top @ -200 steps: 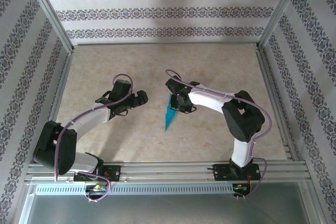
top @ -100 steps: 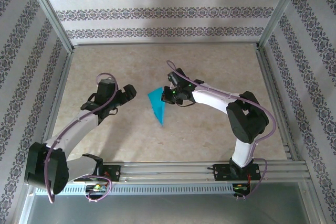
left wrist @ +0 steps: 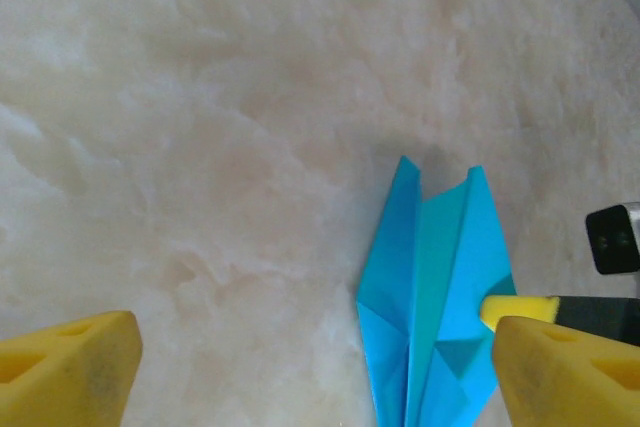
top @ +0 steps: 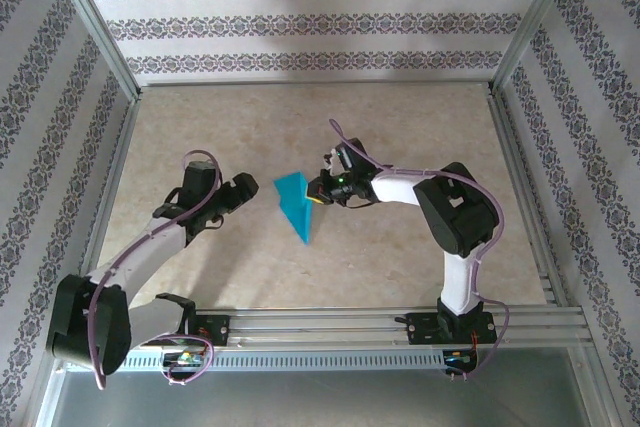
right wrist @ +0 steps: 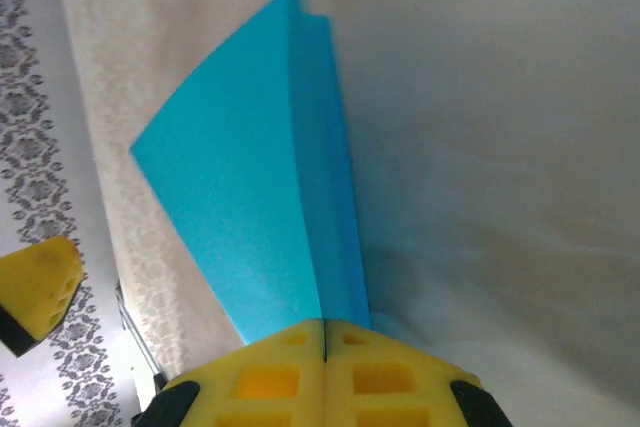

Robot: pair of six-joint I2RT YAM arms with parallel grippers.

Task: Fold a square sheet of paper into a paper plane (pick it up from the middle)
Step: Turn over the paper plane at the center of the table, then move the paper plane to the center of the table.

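The right gripper (right wrist: 323, 342) has its yellow pads (right wrist: 270, 377) pressed together, clamped on the wide back end of the paper plane (right wrist: 262, 177). The plane runs from the pads toward the top of the right wrist frame. In the top view it lies at the centre, its point aimed at the lower edge. The left gripper (left wrist: 312, 367) stands with its fingers well apart, just left of the plane and not touching it. Around both is the pale marbled table (top: 420, 117).

The folding looks nearly done: a narrow dart with creases and one flap opened out. The step in hand seems to be presenting the plane for a last fold or a handover. Next, the left gripper would need to come in and close on a free flap without crushing it.

The paper between the pads is hidden. The left wrist frame cuts off the plane's lower part. I cannot tell whether its point rests on the table.
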